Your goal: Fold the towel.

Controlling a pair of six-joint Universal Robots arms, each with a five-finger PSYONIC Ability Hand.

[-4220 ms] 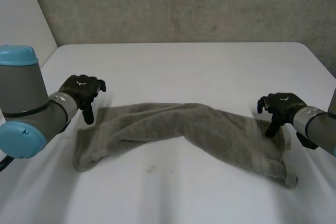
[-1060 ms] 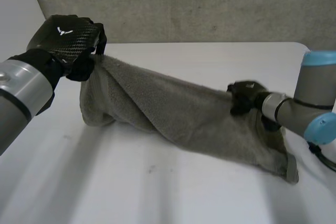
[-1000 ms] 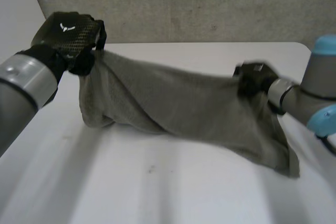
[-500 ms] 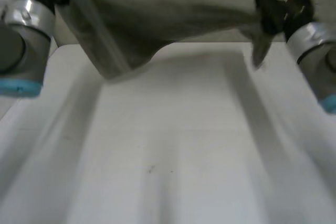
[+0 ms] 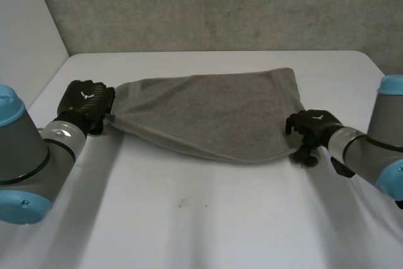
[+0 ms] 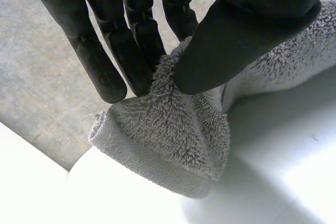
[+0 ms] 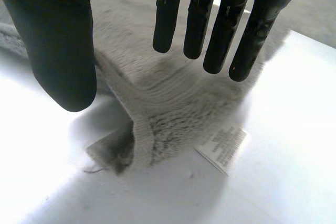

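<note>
The grey towel lies spread across the middle of the white table, wider at its far edge. My left hand sits at the towel's left corner; in the left wrist view its thumb and fingers pinch that bunched corner. My right hand is at the towel's near right corner. Its fingers and thumb stand spread above the corner, apart from it. A white care label lies at that corner.
A concrete wall runs behind the table's far edge. A pale side wall stands at the left. Bare table lies in front of the towel.
Both hands swung the towel up high, then brought it down flat on the table. The right hand has let go of its corner and spread its fingers; the left still pinches its corner.
</note>
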